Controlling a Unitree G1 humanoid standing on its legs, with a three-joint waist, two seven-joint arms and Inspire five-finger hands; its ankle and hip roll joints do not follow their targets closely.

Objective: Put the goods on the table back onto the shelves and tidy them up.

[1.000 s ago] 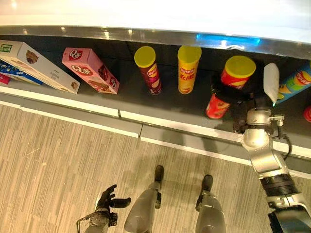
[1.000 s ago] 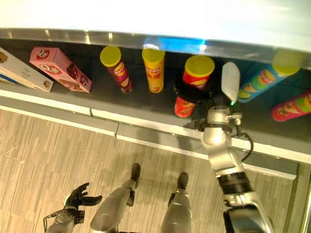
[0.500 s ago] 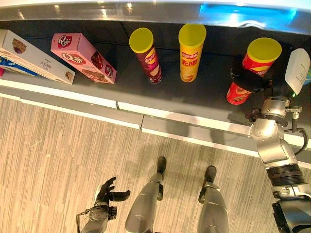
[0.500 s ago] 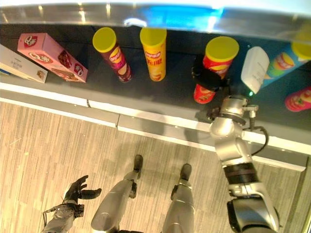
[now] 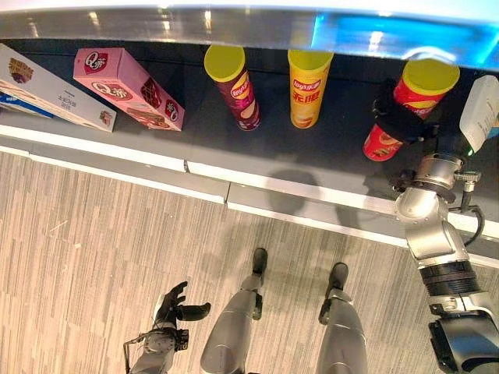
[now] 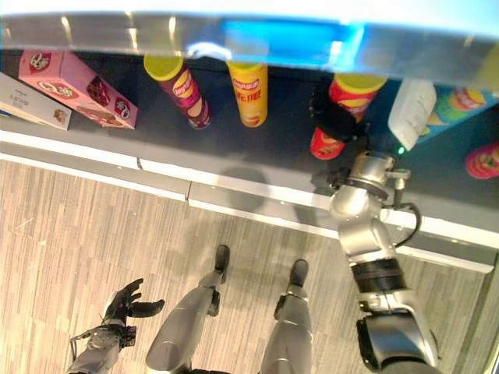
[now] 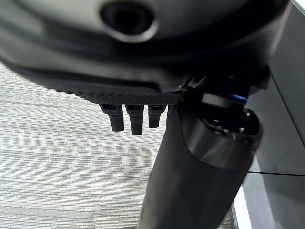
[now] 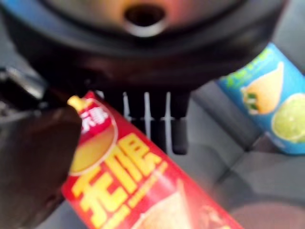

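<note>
The fingers (image 5: pixel 173 296) of the left hand (image 5: pixel 173 308) hang relaxed and empty low over the floor, idle, presumably because this placement needs one arm. On the shelf (image 5: pixel 281 148), from left to right, stand a white box (image 5: pixel 54 89) and a pink box (image 5: pixel 129 87), both upright; then a maroon can (image 5: pixel 232 86) and a yellow can (image 5: pixel 309 87) stand upright in a row. Further right, the right hand (image 5: pixel 401 121) wraps around the red can (image 5: pixel 405 105), apparently to seat it in line. A blue can (image 8: pixel 267 98) lies just beyond. The labels are not read here.
</note>
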